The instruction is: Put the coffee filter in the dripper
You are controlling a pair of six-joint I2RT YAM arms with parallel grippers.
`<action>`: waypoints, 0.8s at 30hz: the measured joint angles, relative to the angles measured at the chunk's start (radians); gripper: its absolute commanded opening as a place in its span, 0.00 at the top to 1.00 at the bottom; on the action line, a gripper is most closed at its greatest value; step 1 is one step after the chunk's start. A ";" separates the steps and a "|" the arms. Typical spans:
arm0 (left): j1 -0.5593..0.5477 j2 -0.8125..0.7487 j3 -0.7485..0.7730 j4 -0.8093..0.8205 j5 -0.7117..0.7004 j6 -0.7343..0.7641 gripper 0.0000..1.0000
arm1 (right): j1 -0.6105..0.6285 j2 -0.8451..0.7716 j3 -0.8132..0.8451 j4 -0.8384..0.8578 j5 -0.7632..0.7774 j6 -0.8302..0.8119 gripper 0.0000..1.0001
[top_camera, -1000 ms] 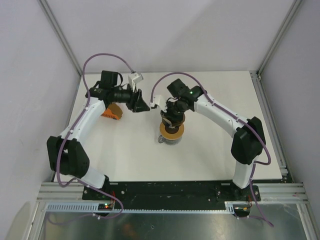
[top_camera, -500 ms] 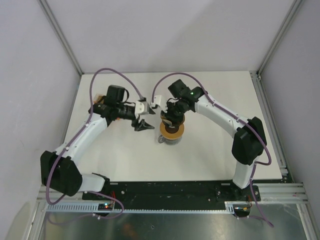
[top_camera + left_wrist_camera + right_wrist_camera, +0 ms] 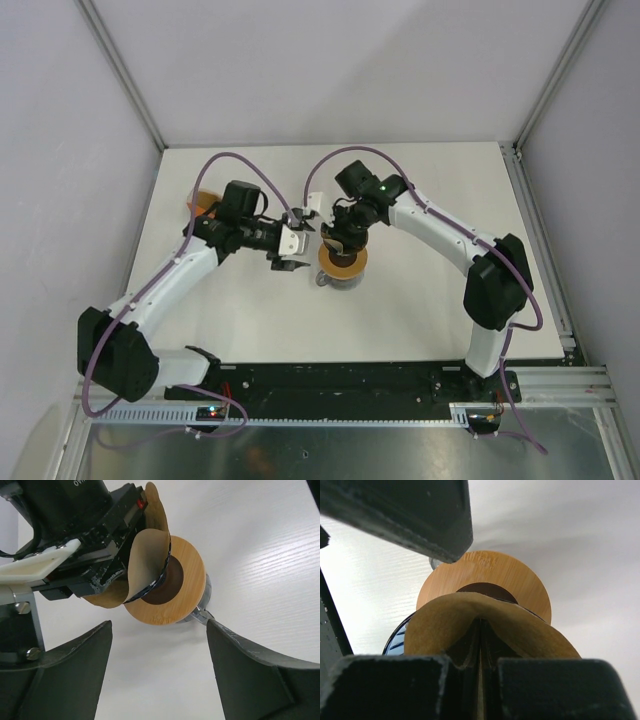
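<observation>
Our left gripper (image 3: 291, 264) is hanging wide open and empty beside the wooden ring (image 3: 187, 580). Beyond, our right gripper (image 3: 338, 232) is pinching the buckled coffee filter (image 3: 470, 615) at the rim of the dripper (image 3: 395, 641), above that ring. We are likely risking the paper springing out on release.

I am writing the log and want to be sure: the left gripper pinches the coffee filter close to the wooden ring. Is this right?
Not quite. The right gripper pinches the coffee filter close to the wooden ring, as the right wrist view shows. The left gripper is open and empty.
</observation>
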 measured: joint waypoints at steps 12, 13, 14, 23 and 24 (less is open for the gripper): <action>-0.030 0.000 0.012 -0.008 -0.067 -0.002 0.22 | -0.005 -0.002 0.000 -0.008 -0.003 0.002 0.96; -0.034 0.000 0.012 -0.008 -0.074 -0.004 0.21 | -0.006 -0.002 0.000 -0.013 -0.003 0.002 0.96; -0.037 0.000 0.012 -0.008 -0.077 -0.008 0.21 | -0.007 -0.002 0.000 -0.018 -0.005 0.000 0.96; -0.040 0.000 0.018 -0.018 -0.077 -0.017 0.20 | -0.007 -0.002 0.000 -0.025 -0.013 0.002 0.97; -0.040 -0.001 0.018 -0.019 -0.077 -0.017 0.20 | -0.007 -0.002 0.000 -0.026 -0.014 0.002 0.97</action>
